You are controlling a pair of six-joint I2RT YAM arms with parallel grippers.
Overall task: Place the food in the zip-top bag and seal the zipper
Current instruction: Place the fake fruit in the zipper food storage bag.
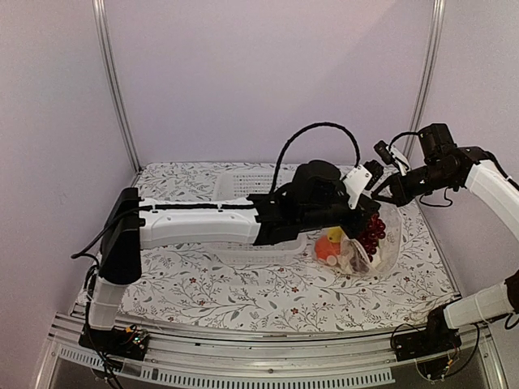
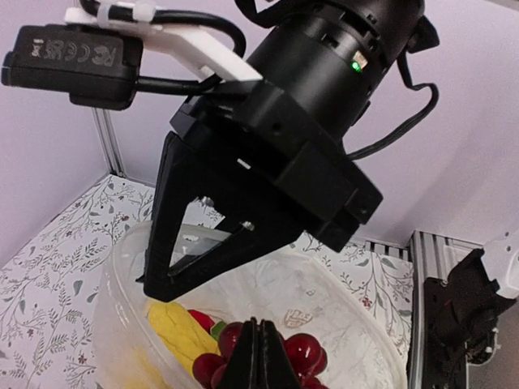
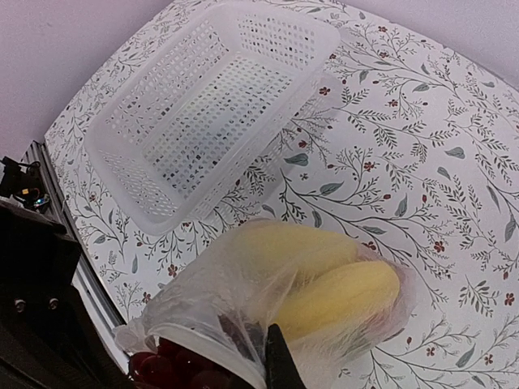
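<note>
The zip-top bag (image 1: 388, 247) stands at the right of the table with its mouth held up. Inside it lies the food: the dark grape bunch (image 1: 374, 231), an orange pumpkin (image 1: 326, 248), a yellow piece (image 1: 335, 235) and white cauliflower (image 1: 355, 259). My left gripper (image 2: 259, 352) is shut at the near rim, over the grapes (image 2: 304, 350) and a yellow piece (image 2: 178, 328). My right gripper (image 3: 280, 365) is shut on the bag's film beside the zipper (image 3: 199, 339). Two yellow pieces (image 3: 340, 296) show through the bag (image 3: 243, 267). The red pepper shows only as a sliver.
The white perforated basket (image 3: 211, 105) lies to the left of the bag, partly under my left arm (image 1: 203, 223) in the top view. The flowered table cover (image 1: 243, 292) reaches purple walls at the back and sides. Metal rails run along the near edge.
</note>
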